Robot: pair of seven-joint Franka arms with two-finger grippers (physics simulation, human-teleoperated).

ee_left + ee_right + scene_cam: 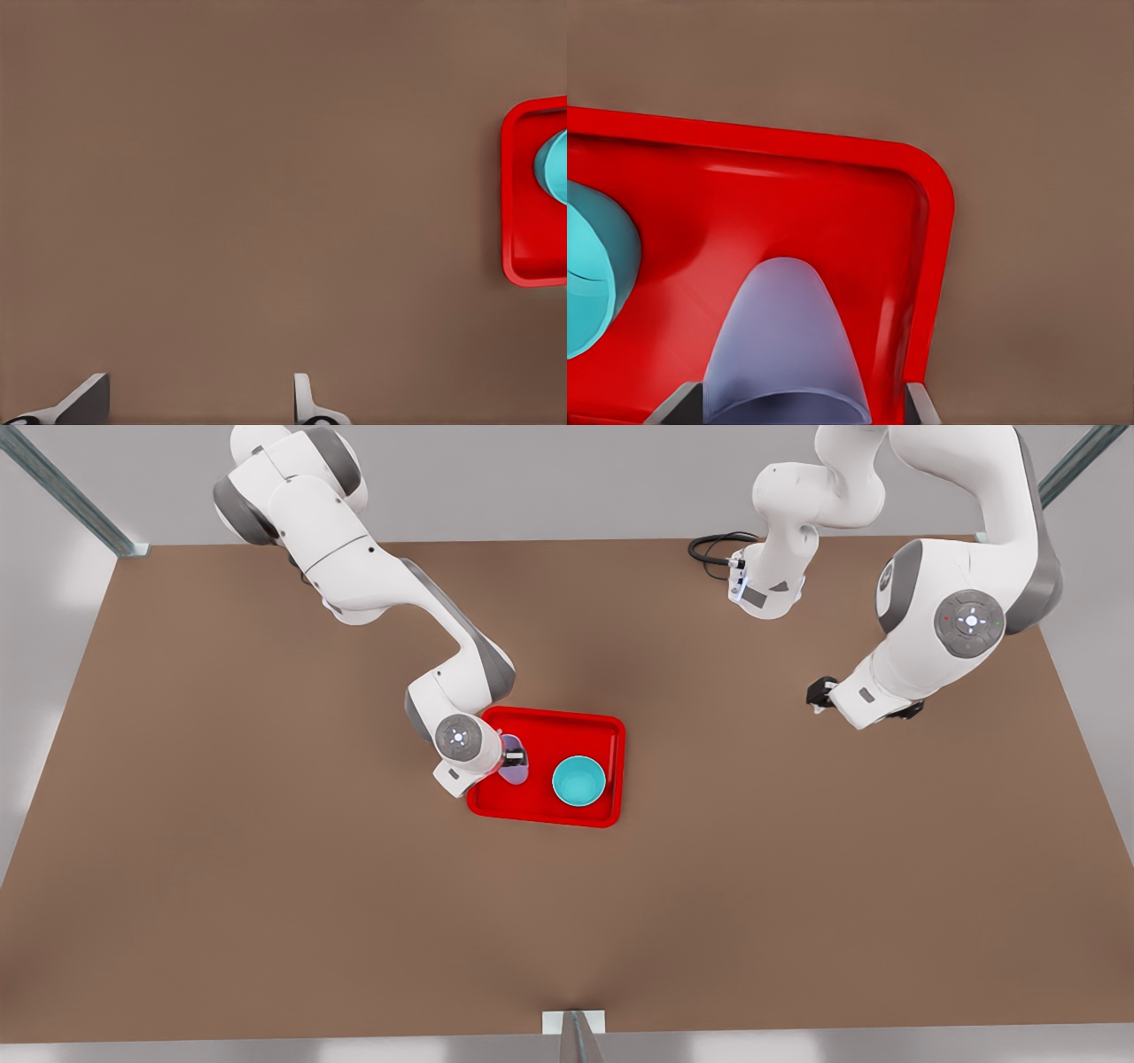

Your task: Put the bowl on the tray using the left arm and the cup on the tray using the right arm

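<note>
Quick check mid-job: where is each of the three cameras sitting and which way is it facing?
Front view: overhead, looking down at the brown table; both white arms show.
Left wrist view: above bare table, its open left tool at the edge, facing the flat red rectangular tray.
Right wrist view: low over the tray, the right tool around the lavender tumbler cup.
All views share the tray and small round turquoise bowl.

A simulated robot test cell is shown, marked by a bare brown tabletop (pixel 266 868) framed by grey metal struts (pixel 66 491), two white table-mounted arms, a coiled black cable (pixel 713 547), and plain grey surroundings without furnishings.
</note>
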